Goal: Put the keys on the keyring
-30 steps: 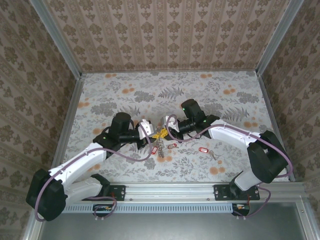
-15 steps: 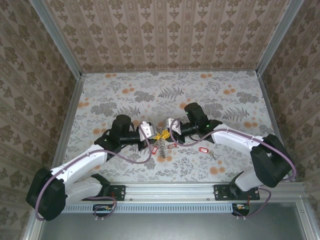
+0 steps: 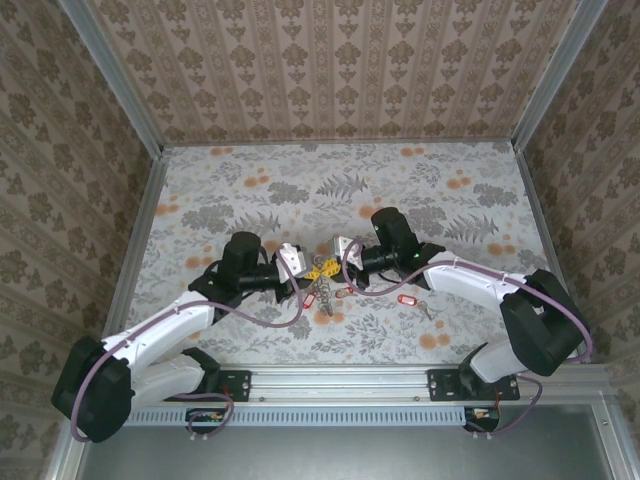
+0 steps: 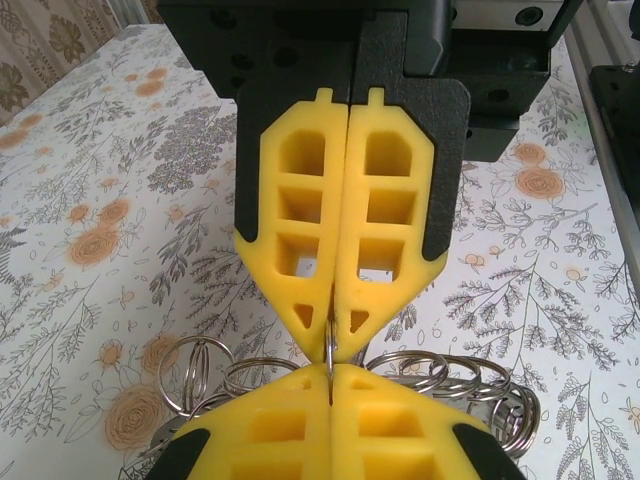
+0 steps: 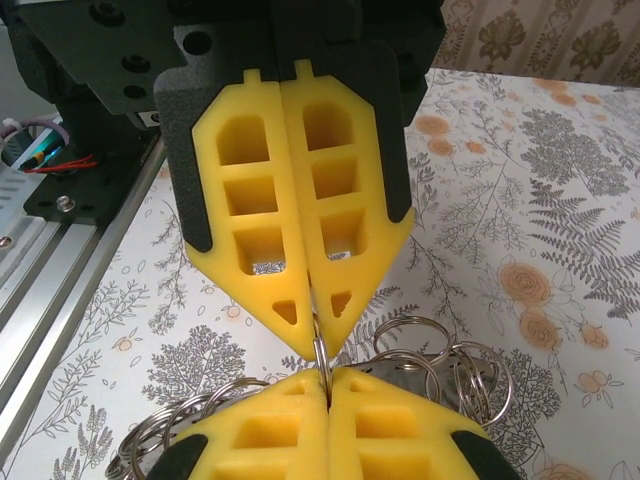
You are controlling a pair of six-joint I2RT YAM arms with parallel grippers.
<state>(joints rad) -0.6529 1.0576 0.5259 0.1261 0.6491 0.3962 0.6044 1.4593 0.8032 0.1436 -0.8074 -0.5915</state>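
Left pincer [image 4: 330,388] and right pincer [image 5: 327,388] meet tip to tip over the middle of the counter [image 3: 250,180]. Both are pressed shut, their yellow pads flush along the seams. Between the two noses a thin, edge-on wire loop of the keyring [image 3: 322,290] runs from one seam into the other, so each pincer grips the same strand.

From either wrist, the opposite pincer stands point-down above the viewer's own. The keyring's bright loops spread left and right just behind the tips. Whether that bunch rests on the flowered cloth or hangs clear of it cannot be told.

From above, the grey tangle sits just nearer the rail [image 3: 340,378] than the meeting point. Three keys [image 3: 405,299] with red tags lie on the counter: one just beside the tangle on its left, one just to its right, and a third apart toward the right arm [image 3: 470,275]. That arm and the left arm [image 3: 160,330] reach inward from their bases, lilac cables looping along them.
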